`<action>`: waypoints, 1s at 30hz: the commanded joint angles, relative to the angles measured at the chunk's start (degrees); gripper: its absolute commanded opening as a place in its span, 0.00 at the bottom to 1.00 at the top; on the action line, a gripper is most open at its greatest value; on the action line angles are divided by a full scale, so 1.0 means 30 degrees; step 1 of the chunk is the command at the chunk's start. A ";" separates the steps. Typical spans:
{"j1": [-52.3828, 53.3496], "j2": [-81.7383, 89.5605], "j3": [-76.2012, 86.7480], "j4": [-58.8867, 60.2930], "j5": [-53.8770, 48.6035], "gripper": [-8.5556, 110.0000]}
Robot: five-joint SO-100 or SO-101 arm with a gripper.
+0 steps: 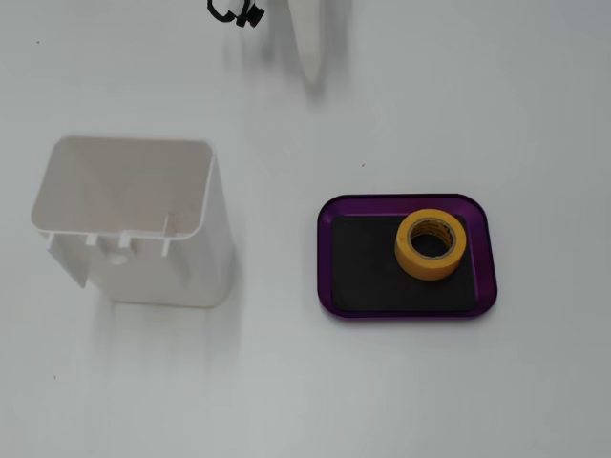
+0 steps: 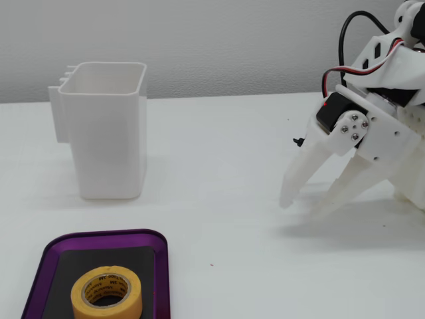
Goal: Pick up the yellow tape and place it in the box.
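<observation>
Two fixed views of a white counter (image 1: 458, 95). The yellow tape (image 1: 431, 244) lies flat, hole upward, on the black floor inside the box (image 1: 329, 258), a shallow purple tray with rounded corners; seen from above, the roll sits in the tray's upper right part, near the right wall, and in the side-on fixed view it appears at the bottom left (image 2: 107, 293), with printed lettering visible on its inner core and the tray's rim around it (image 2: 163, 266). A tall white open-topped container (image 1: 134, 224) stands upright on the counter, well apart from the tray; in the side-on fixed view (image 2: 106, 129) it stands behind the tray, with small ribs projecting from its left wall. The end effector (image 2: 300, 204) is at the right of the side-on fixed view, its two white fingers spread and empty, tips angled down close to the counter, well apart from both tray and tape. From above, only one blurred white finger (image 1: 309, 43) and a black cable show at the top edge.
</observation>
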 commanded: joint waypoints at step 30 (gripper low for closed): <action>-0.0146 0.1758 0.2109 -0.0586 -0.0176 0.07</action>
